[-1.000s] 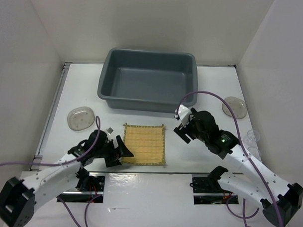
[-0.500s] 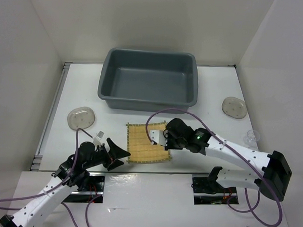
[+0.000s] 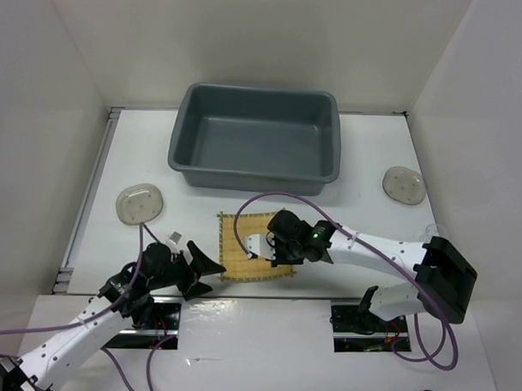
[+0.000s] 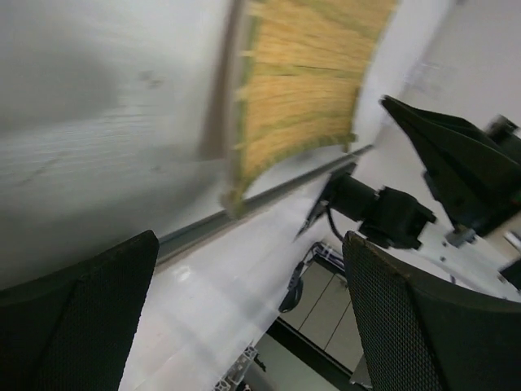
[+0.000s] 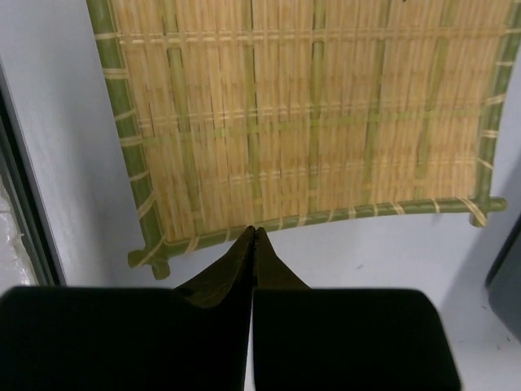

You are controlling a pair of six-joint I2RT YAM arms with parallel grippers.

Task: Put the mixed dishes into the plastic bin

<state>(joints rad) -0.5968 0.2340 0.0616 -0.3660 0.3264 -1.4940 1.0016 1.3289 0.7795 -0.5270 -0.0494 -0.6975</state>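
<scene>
The tan bamboo mat [image 3: 233,246] lies bowed on the white table in front of the grey plastic bin [image 3: 253,171]. My right gripper [image 3: 281,248] hangs over the mat's right part, shut. In the right wrist view its gripper [image 5: 255,231] has its tips pressed together right at the mat's [image 5: 309,122] green edge strip; I cannot tell whether they pinch it. My left gripper [image 3: 204,275] is open off the mat's near-left corner, nothing between its fingers [image 4: 423,326]; the mat [image 4: 309,73] lies ahead of it. One clear plate [image 3: 139,204] sits left, another [image 3: 405,185] right. A small clear cup [image 3: 435,236] stands far right.
White walls close in the table on the left, back and right. A metal rail [image 3: 84,215] runs along the table's left edge. Purple cables [image 3: 269,200] loop over the mat from the right arm.
My right arm swung left from beside the mat onto it and its jaws shut at the mat's edge. My left gripper stayed roughly in place, still open. The mat shifted slightly.
</scene>
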